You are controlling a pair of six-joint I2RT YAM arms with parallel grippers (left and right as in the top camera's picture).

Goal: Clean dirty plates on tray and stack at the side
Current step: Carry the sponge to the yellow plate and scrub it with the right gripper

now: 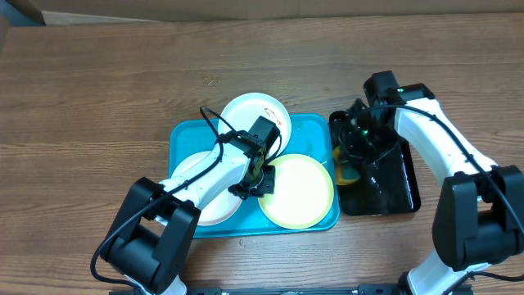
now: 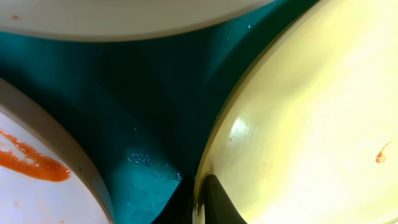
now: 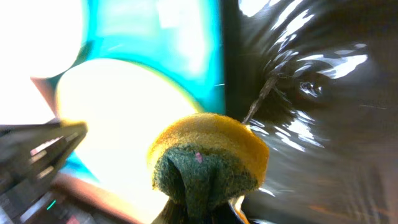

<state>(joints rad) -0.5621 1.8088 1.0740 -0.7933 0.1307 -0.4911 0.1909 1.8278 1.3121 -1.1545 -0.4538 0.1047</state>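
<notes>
On the large turquoise-blue plastic tray point(image 1: 182, 135), our left end effector point(image 1: 260, 174) is pinched together on the rim of the round pale yellow-green plate point(image 1: 301, 192), at the tray's right end beside two round white plates point(image 1: 255, 113). Our right end effector point(image 1: 354, 152) clamps a yellow-and-green sponge point(image 3: 208, 155) over the narrow black tray point(image 1: 401, 184). We judge wiping comes next: the sponge must reach that plate's orange fleck point(image 2: 382, 152). Our left arm hides part of one white plate.

Pose of both arms: left arm point(image 1: 205, 176) stretched forward, left gripper point(image 1: 259, 183) tipped down, jaws pinched on the rim of the yellow-green plate point(image 1: 303, 197); right arm point(image 1: 434, 135) folded inward, right gripper point(image 1: 350, 156) jaws clamped on a sponge point(image 3: 208, 162)
</notes>
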